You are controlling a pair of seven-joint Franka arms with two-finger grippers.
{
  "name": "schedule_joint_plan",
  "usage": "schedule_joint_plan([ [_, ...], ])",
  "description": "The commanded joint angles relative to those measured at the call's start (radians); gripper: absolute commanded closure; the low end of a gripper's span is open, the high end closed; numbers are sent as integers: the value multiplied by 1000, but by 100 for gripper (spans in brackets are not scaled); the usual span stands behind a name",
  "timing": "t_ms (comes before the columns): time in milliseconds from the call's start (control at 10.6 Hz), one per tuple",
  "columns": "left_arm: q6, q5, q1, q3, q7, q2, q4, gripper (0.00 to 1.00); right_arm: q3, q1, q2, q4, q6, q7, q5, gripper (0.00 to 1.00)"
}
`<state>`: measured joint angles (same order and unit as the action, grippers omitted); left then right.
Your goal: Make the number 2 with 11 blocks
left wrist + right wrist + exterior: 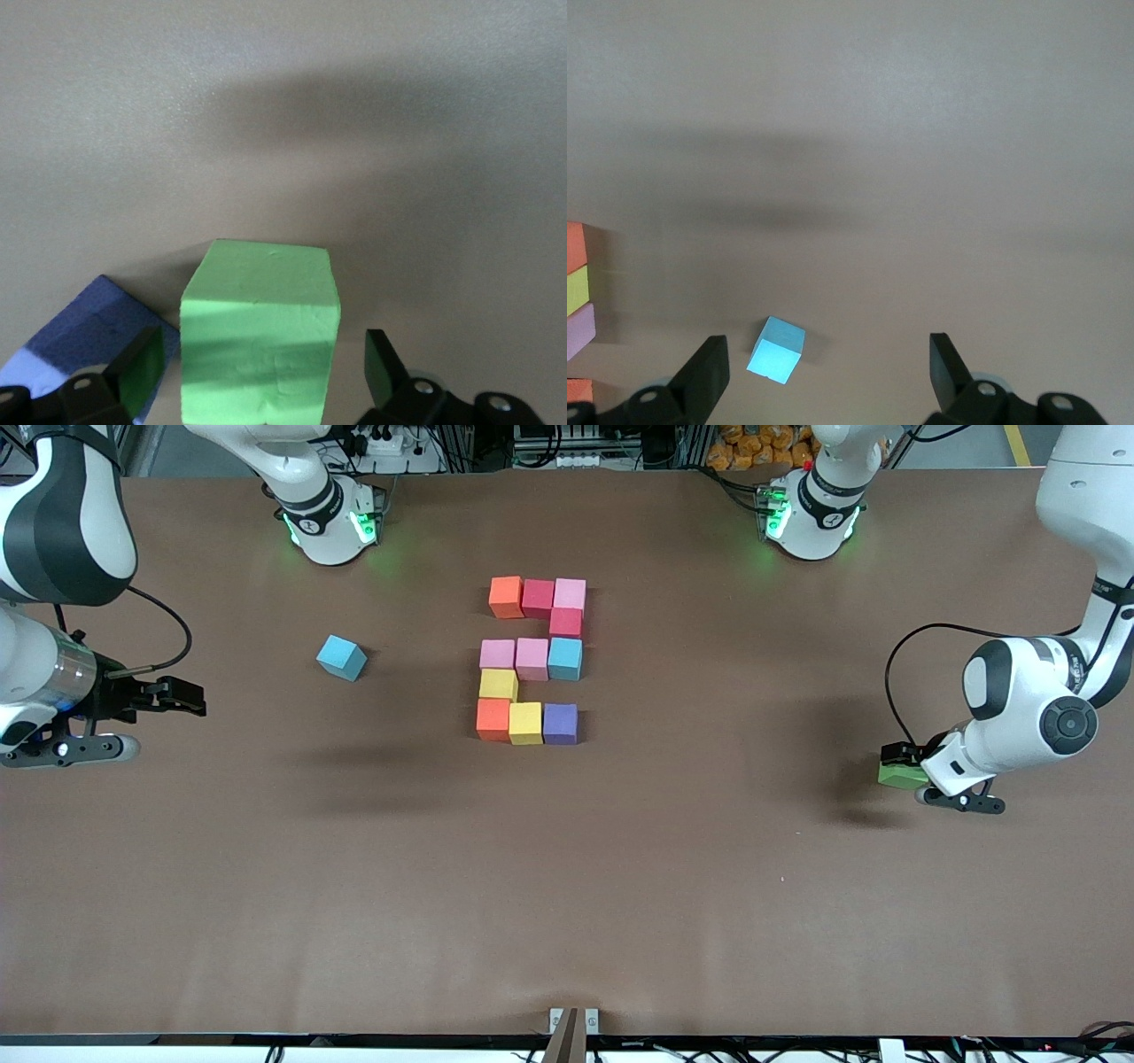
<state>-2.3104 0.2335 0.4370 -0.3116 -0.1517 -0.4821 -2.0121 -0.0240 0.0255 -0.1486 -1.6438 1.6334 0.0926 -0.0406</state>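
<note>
The number 2 (532, 660) stands complete at mid-worktop (567, 886): eleven touching cubes, three wide, five tall. A spare light blue cube (341, 658) lies loose toward the right arm's end. The left gripper (912, 775), near its own end of the worktop, has its fingers spread around the green cube (260, 332), not pressing it. The right gripper (190, 698) hovers with fingers apart, waiting. Judgement: forming is done; the next move calls for lifting clear of the green cube.
</note>
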Motion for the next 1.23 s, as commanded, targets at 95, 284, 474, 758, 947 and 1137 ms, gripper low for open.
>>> schedule_joint_plan([
  [95, -1, 23, 3, -4, -12, -23, 23, 15, -7, 4, 12, -10, -3, -17, -4, 0],
  [284, -1, 56, 3, -4, -9, -33, 24, 46, -7, -1, 15, -10, -6, -17, -4, 0],
  [474, -3, 64, 2, -4, -9, -32, 27, 68, -7, -2, 17, -10, -6, -19, -4, 0],
  [758, -3, 64, 2, -4, -2, -33, 30, 87, -7, -2, 17, -10, -6, -19, -2, 0],
  [947, -1, 64, 0, -4, 1, -32, 30, 91, -7, -2, 17, -10, -6, -19, -2, 0],
  [1137, -1, 64, 0, -4, 1, -32, 30, 91, -7, -2, 17, -10, -4, -19, -2, 0],
])
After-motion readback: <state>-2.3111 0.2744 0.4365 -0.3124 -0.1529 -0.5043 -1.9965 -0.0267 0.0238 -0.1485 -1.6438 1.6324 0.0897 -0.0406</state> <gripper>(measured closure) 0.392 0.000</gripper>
